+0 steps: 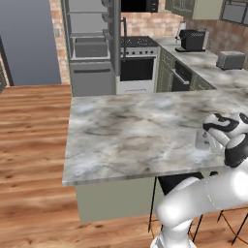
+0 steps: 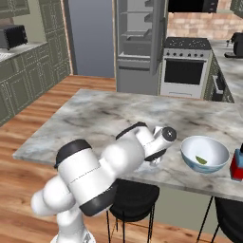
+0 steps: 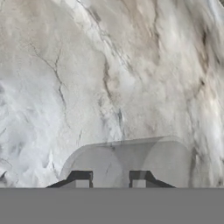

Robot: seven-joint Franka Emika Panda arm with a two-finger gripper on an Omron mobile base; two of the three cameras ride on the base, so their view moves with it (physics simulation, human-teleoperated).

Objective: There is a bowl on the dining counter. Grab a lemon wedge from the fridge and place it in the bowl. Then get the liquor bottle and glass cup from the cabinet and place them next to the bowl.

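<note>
In the hand view the glass cup (image 3: 131, 162) fills the lower middle of the frame, its clear grey rim arching just above the two dark fingertips (image 3: 79, 178) of the claw (image 3: 109, 180). The tips sit narrowly apart with the rim's wall running between them, so the claw reads as pinched on the cup's wall. In the left base view the cup (image 1: 203, 140) shows at the right edge, low over the tabletop (image 1: 131, 131), under the wrist.

The cup looks light, stiff and slick, and it would likely chip or tip if let go high, so my judgement is that a rim pinch suits it only for a short, level carry and a low release. Taking it lower around the body would be steadier.

In the right base view the bowl (image 2: 205, 153) stands at the lower right on the marble, with the lemon wedge (image 2: 201, 160) lying inside it. The liquor bottle (image 2: 237, 163) stands just beside the bowl at the right edge of the frame. The cup appears to belong near the bowl's left side, where bare marble shows. The fridge (image 2: 140, 45) stands open at the upper middle.
</note>
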